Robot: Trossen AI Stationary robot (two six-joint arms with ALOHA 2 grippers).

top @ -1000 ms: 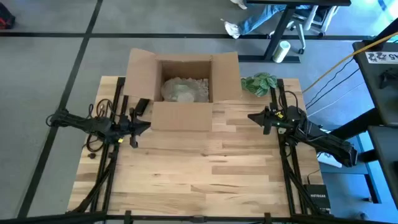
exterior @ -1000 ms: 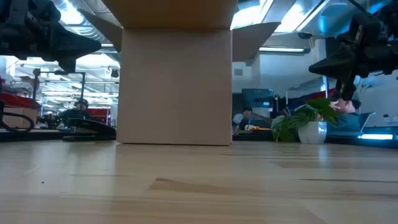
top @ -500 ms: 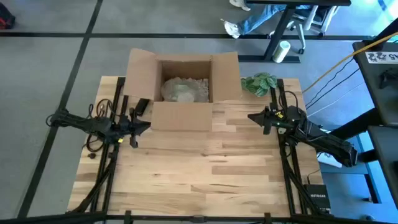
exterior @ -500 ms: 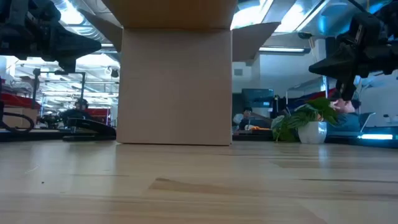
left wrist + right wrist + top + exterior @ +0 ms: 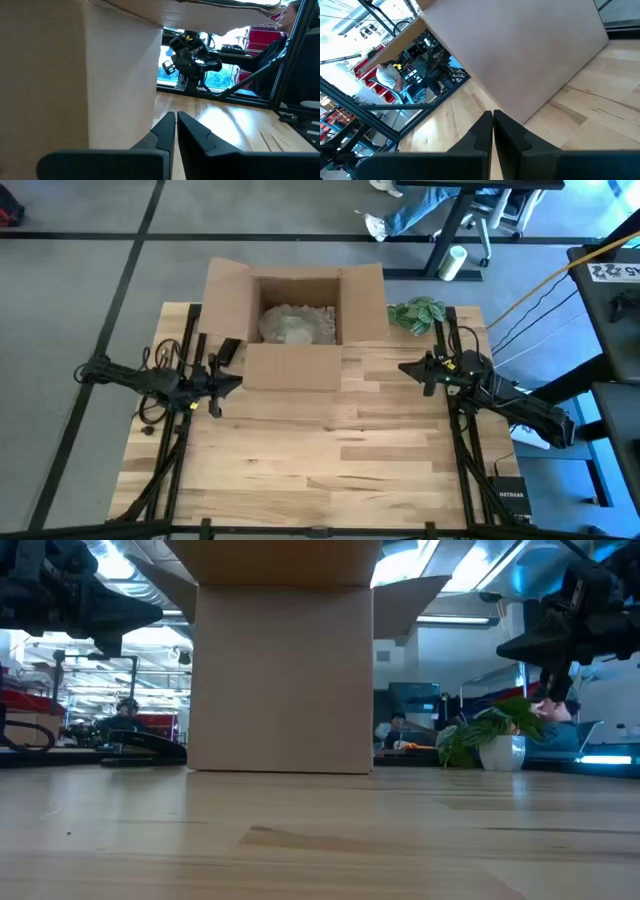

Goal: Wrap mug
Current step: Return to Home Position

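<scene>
Hovering above desk (image 5: 330,450) with fingers pressed narrow: left pincer (image 5: 230,383), right pincer (image 5: 408,367). Bubble-wrapped mug (image 5: 293,326) inside open cardboard box (image 5: 225,290), between both pincers, slightly beyond fingertips.

Place: a robotics lab inside an open workshop hall.
Rig: left arm (image 5: 140,377) and right arm (image 5: 500,395) on black frames at a wooden table (image 5: 330,460), with a network box (image 5: 511,502) at its corner.
Ground: grey floor (image 5: 70,290) marked with dark lines.
Beyond: red bins (image 5: 256,37), a person at screens (image 5: 127,710), strip lights (image 5: 125,568).
</scene>
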